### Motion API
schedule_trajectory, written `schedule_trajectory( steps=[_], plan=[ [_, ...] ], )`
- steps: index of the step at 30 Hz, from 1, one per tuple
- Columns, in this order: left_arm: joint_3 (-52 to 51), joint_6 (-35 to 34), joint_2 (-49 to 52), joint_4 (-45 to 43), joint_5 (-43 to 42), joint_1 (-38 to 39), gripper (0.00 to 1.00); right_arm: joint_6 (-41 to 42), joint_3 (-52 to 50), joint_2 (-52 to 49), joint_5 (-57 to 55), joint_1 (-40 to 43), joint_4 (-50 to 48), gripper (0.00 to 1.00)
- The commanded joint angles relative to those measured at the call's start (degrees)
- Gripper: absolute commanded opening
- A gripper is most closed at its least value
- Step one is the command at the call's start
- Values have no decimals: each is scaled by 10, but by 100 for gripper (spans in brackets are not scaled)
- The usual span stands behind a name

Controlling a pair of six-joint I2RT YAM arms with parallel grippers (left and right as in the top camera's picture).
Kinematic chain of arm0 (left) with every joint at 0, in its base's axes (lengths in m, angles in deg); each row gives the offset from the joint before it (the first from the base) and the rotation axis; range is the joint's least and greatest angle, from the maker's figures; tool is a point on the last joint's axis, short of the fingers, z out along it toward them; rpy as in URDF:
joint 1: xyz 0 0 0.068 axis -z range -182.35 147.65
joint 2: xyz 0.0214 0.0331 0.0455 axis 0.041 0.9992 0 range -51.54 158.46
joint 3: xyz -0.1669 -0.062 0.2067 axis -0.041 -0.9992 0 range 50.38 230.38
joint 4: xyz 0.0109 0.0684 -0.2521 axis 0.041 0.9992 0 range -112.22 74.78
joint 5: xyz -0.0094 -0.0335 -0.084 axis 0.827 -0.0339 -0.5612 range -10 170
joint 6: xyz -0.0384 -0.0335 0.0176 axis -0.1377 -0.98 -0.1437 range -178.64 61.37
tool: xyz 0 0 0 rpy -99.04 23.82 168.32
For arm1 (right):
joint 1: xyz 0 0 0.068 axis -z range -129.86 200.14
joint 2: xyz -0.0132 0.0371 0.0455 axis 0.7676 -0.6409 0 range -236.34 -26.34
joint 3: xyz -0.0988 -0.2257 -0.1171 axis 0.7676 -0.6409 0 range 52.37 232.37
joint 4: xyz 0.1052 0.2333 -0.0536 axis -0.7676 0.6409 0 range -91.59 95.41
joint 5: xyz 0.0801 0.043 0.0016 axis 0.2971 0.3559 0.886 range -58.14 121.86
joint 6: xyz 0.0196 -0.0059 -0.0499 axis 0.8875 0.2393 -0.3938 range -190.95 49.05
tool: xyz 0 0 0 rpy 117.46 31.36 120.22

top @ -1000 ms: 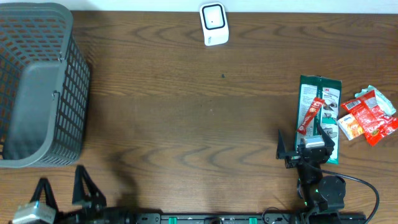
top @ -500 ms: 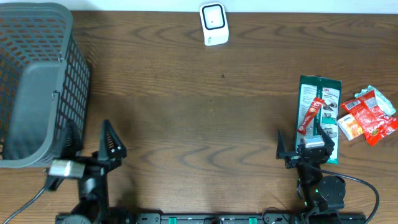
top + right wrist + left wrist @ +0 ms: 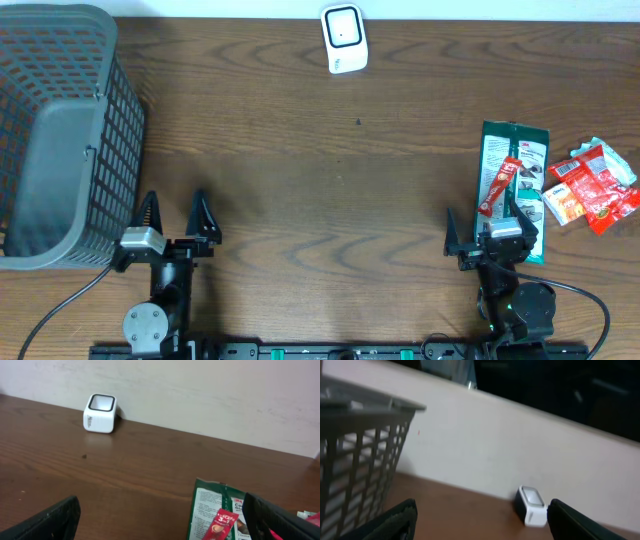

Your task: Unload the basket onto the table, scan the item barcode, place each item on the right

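Jaws spread wide on both arms at the near edge of my wooden table (image 3: 320, 180), neither one holding anything. My left gripper (image 3: 174, 203) stands with its two fingers far apart over bare wood, just beside the near right corner of the grey mesh basket (image 3: 60, 140), touching nothing that I can see. Through its wrist camera the dark fingertips (image 3: 395, 520) frame the basket's wall on the left and the white barcode scanner (image 3: 531, 506) far ahead, at the foot of the pale wall (image 3: 485, 445).

My right gripper (image 3: 487, 225) is parted just as fully, at the near end of the green packet (image 3: 513, 160), which lies flat on the right side of the table with its length running away from me. A red 3-in-1 coffee stick sachet (image 3: 503, 185) lies slanted on top of it. From overhead, one finger overlaps the packet's near end; it is well above it, not touching. Through the right wrist camera, packet and sachet lie ahead between the fingers, closer to the right-hand one. Just to the right of the green packet sits a small heap of red and white sachets (image 3: 595, 187). The scanner stands at the table's far edge, near the middle, well apart from the packets and from both grippers.
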Motion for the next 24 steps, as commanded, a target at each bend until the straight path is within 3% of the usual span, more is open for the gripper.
schedule_trajectory(
  steps=[1, 7, 15, 24],
  plan=[
    [-3, -3, -4, 30, -19, -1, 84, -8, 0, 3, 3, -2, 3, 99],
    [-3, 68, -4, 129, -25, 14, 84, -8, 0, 3, 3, -2, 3, 99],
    [-3, 172, -4, 171, -69, 14, 84, -8, 0, 3, 3, -2, 3, 99],
    [-3, 210, -4, 202, -69, 14, 84, -8, 0, 3, 3, -2, 3, 99]
  ],
)
